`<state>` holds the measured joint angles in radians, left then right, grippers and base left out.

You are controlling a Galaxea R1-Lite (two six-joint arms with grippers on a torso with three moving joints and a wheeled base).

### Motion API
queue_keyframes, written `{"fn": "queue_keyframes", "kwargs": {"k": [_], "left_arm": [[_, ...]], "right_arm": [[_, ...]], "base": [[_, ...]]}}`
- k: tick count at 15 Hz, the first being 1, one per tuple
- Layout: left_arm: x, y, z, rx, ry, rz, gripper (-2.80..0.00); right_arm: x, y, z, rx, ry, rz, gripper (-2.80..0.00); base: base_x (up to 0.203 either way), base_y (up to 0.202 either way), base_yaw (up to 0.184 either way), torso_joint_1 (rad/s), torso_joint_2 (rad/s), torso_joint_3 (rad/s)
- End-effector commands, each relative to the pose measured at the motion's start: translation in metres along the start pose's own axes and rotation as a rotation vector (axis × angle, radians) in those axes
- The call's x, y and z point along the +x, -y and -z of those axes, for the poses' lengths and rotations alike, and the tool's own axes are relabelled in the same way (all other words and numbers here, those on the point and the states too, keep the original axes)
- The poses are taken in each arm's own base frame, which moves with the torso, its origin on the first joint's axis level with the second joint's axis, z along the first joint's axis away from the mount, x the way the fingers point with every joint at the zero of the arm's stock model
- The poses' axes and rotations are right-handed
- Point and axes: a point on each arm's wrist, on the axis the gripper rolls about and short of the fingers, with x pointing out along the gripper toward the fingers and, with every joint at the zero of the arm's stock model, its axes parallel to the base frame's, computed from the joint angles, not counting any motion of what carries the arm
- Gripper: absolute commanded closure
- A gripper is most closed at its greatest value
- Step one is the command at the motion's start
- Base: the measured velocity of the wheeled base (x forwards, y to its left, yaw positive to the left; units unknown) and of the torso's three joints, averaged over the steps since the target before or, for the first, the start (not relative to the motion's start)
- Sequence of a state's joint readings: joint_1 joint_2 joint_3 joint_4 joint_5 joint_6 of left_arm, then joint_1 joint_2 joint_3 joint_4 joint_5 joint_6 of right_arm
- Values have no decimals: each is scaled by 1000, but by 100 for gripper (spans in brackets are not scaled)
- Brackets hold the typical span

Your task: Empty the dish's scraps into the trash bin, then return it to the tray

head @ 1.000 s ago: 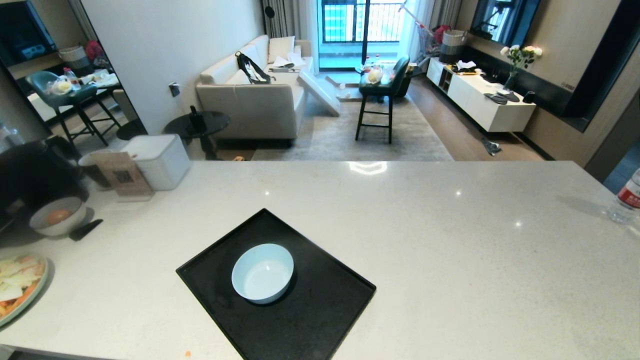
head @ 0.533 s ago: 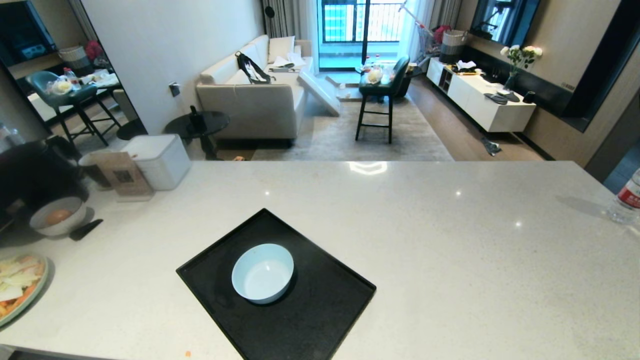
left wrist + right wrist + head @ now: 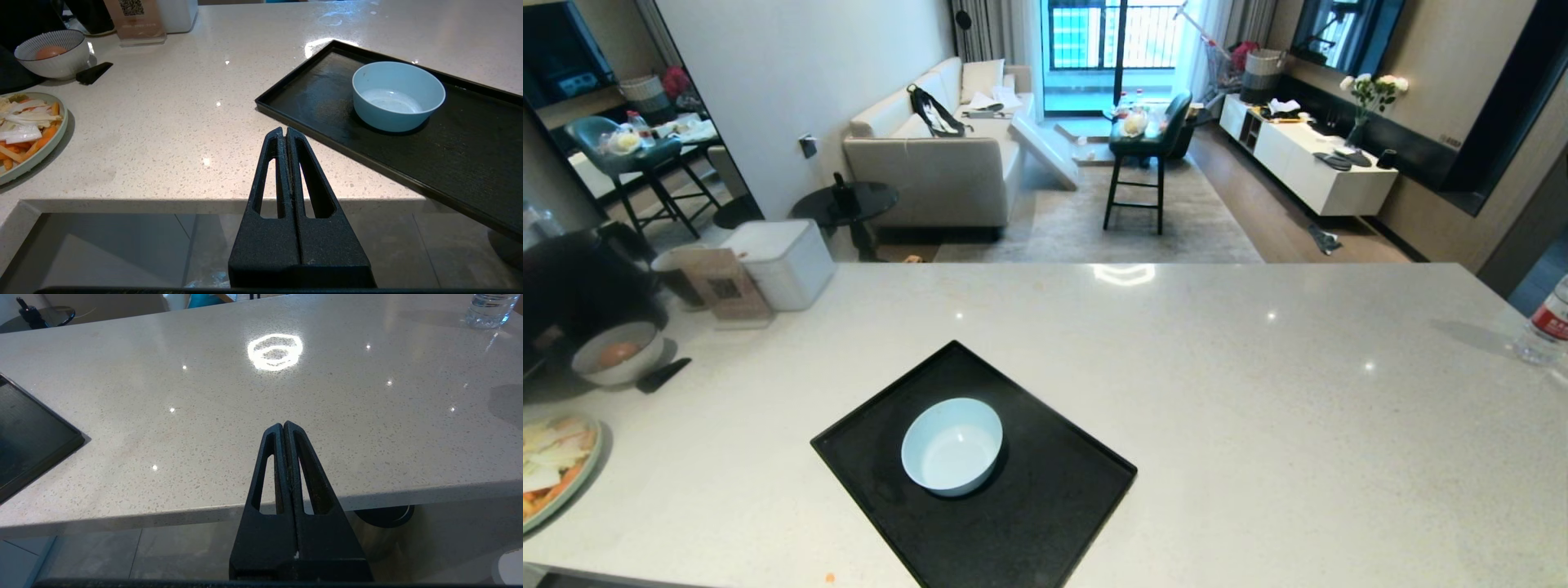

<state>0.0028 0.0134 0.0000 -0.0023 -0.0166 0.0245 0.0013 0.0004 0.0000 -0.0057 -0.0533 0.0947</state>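
While the dish (image 3: 952, 447) is seen upright and empty on the tray (image 3: 1045, 523) atop the counter (image 3: 1258, 392), the left gripper (image 3: 284, 131) and right gripper (image 3: 283, 425) are held clenched on nothing — both low, at the counter's near edge.

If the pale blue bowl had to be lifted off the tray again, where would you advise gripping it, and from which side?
Probably by the rim of the bowl, one finger inside and one outside: it stands upright and empty on the tray, with its wall open all round. The left pincer, shut beyond the counter edge, lies nearest, so come from that side, over the tray's low rim.
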Motion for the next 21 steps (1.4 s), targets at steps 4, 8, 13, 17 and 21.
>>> {"fn": "queue_keyframes", "kwargs": {"k": [4,8,13,17,21], "left_arm": [[-1,0,0,0,13,0,0],[-1,0,0,0,13,0,0],[-1,0,0,-1,13,0,0],[-1,0,0,-1,13,0,0],[-1,0,0,-1,13,0,0]], "right_arm": [[0,0,0,0,1,0,0],[0,0,0,0,1,0,0],[0,0,0,0,1,0,0],[0,0,0,0,-1,0,0],[0,0,0,1,0,0,0]], "base": [[0,0,0,0,0,0],[0,0,0,0,0,0],[0,0,0,0,0,0],[0,0,0,0,0,0],[0,0,0,0,0,0]]}}
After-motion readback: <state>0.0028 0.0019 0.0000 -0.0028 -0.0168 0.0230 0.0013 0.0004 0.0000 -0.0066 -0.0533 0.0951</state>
